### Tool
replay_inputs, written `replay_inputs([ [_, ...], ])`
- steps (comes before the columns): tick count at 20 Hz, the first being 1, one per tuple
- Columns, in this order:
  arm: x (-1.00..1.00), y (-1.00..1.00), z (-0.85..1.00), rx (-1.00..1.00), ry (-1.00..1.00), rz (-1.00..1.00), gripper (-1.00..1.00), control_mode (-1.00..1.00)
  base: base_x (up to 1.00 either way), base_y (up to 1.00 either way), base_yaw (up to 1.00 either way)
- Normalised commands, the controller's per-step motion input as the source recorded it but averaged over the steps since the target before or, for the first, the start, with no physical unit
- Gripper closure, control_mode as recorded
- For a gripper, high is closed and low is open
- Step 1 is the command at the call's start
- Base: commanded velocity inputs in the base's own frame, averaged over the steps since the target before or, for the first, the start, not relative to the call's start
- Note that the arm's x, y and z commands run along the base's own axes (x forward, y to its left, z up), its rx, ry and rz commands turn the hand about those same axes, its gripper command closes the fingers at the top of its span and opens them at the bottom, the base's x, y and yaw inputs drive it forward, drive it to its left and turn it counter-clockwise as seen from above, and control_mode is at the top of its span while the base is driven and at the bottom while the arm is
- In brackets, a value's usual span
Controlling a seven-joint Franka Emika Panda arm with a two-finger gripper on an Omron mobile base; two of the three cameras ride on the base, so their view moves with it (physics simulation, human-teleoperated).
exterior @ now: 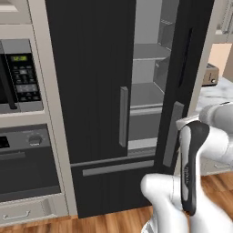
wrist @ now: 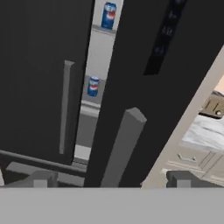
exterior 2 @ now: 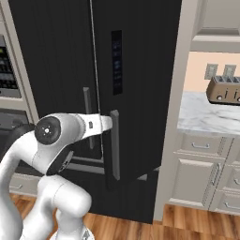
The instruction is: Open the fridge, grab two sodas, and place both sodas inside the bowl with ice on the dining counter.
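Note:
The black fridge (exterior: 91,91) has its left door shut and its right door (exterior: 184,68) swung partly out, so a strip of grey shelves shows. Two sodas stand inside: one blue can (wrist: 108,15) on an upper shelf, the other (wrist: 92,86) on a shelf below. My gripper (wrist: 111,179) is open at the right door's grey bar handle (wrist: 122,146). The bar rises between my two fingertips (wrist: 40,179), which are apart from it. From the right base the gripper (exterior 2: 108,123) sits against the top of that handle (exterior 2: 115,150). The bowl with ice and the dining counter are out of view.
A microwave (exterior: 20,77) and an oven (exterior: 27,164) sit in beige framing left of the fridge. To the right, a toaster (exterior 2: 224,91) stands on a marble counter (exterior 2: 206,117) above beige drawers (exterior 2: 201,173). Wooden floor lies below.

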Motion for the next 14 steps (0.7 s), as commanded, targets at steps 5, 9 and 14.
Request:
replay_inputs([
  [5, 0.23, 0.98, 0.18, -0.33, -0.09, 0.01, -1.0, -1.0, 0.0, 0.0, 0.0],
  [9, 0.51, 0.86, 0.02, -0.29, -0.04, 0.0, -1.0, -1.0, 0.0, 0.0, 0.0],
  [14, 0.68, 0.37, 0.29, -0.18, -0.01, 0.0, -1.0, -1.0, 0.0, 0.0, 0.0],
])
